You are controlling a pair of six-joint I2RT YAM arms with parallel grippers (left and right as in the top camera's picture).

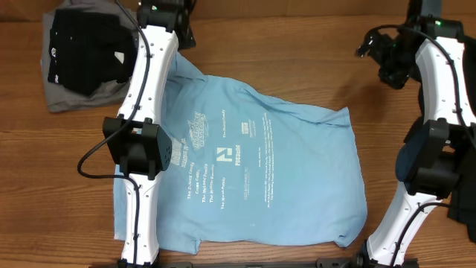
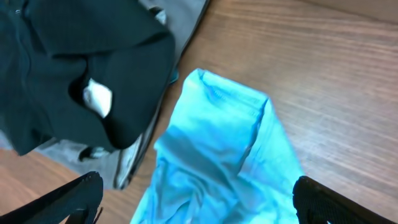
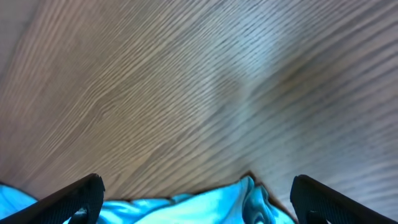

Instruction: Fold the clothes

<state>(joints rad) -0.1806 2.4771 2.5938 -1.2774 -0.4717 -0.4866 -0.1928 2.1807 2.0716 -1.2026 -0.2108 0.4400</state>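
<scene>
The light-blue T-shirt (image 1: 253,171) with white lettering lies spread on the wooden table, back side up. A black garment (image 1: 85,41) lies on a grey garment (image 1: 71,97) at the far left. My left gripper (image 1: 177,31) is open above the shirt's far-left sleeve (image 2: 214,143), with the black garment (image 2: 74,68) beside it; the jaws (image 2: 198,194) hold nothing. My right gripper (image 1: 381,56) is open beyond the shirt's far-right corner (image 3: 249,193); its jaws (image 3: 198,190) are empty.
The wooden table (image 1: 297,52) shows around the shirt. My left arm (image 1: 141,149) reaches across the shirt's left side. My right arm (image 1: 428,156) stands to the right of the shirt. A dark item (image 1: 462,201) lies at the right edge.
</scene>
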